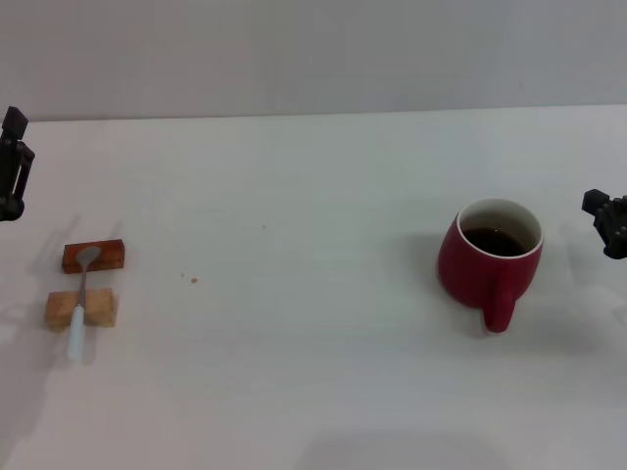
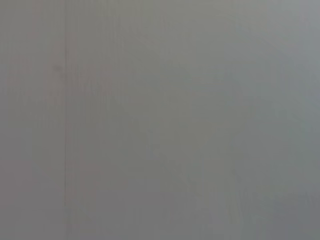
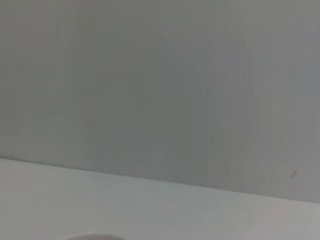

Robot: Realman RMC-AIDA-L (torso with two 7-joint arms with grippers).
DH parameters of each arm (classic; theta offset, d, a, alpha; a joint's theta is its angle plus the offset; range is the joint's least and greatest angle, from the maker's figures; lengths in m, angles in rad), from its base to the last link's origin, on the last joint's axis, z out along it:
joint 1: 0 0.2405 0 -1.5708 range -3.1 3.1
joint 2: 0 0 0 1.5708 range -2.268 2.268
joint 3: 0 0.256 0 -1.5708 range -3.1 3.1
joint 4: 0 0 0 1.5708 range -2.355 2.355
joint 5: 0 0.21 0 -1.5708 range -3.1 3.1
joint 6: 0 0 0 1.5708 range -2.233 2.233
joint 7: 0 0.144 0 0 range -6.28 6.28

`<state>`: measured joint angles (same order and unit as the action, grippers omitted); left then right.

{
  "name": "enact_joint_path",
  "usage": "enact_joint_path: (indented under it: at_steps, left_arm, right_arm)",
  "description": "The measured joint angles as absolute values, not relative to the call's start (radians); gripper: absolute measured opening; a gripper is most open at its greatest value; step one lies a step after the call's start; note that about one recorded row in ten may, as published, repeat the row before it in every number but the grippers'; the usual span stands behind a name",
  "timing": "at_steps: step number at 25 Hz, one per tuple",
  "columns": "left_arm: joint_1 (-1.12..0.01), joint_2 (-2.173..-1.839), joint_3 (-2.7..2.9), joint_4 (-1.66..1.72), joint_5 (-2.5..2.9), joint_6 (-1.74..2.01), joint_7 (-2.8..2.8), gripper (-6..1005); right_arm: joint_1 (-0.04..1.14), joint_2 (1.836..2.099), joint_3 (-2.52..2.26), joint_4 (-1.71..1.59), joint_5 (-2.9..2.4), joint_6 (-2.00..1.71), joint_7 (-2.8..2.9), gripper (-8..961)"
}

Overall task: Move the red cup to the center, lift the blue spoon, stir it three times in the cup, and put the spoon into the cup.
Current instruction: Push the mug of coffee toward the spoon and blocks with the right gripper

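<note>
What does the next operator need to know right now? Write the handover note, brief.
Left tool: at the table's far left edge, off the table, holding nothing.
Right tool: at the right edge, just right of the cup, holding nothing.
Rounded dark-red ceramic mug: on the white table, right of center, handle toward the robot, dark liquid inside.
Slim teaspoon with pale blue handle: far left, resting across a reddish-brown wooden block and a light wooden block.
Done: nothing.
Left: center the mug, lift spoon, stir three times, leave spoon in the mug.

The table (image 1: 313,196) holds one red cup (image 1: 488,262), one blue spoon (image 1: 80,304), and two wooden blocks (image 1: 94,257).
</note>
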<state>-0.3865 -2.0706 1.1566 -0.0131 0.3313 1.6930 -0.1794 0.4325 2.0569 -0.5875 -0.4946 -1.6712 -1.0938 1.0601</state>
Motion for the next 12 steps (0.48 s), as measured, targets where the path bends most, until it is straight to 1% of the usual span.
enact_joint_path:
  at_steps: [12]
  left_arm:
    - [-0.387,-2.071,1.157,-0.014,0.331,1.699,-0.181,554]
  right_arm:
    - [0.457,2.063,-0.591,-0.471,-1.762,-1.079,1.059,-1]
